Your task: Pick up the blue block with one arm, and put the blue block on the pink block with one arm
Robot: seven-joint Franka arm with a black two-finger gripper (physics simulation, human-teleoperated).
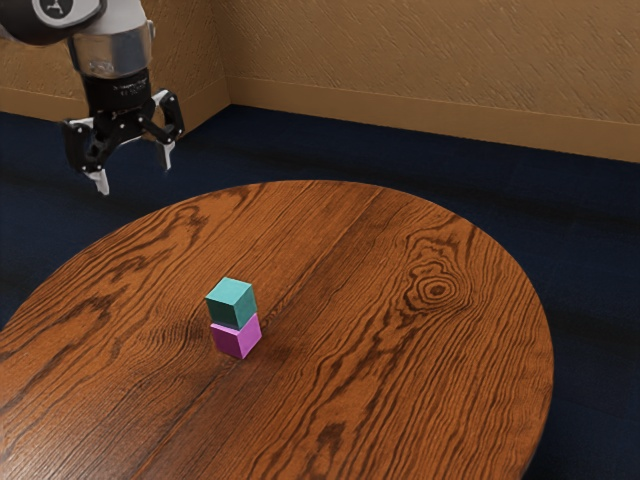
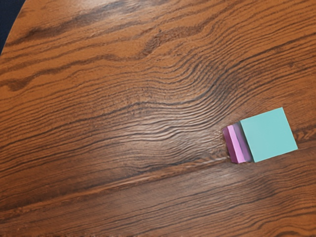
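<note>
High off the surface, the wide, empty hand was best held clear of the blue block atop the pink block.

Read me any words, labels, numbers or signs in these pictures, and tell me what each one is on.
No readable text anywhere.
The blue block, the pink block and the table are all plain.
A dark mark on the arm is cut off at the exterior view's top edge and cannot be read.
</note>
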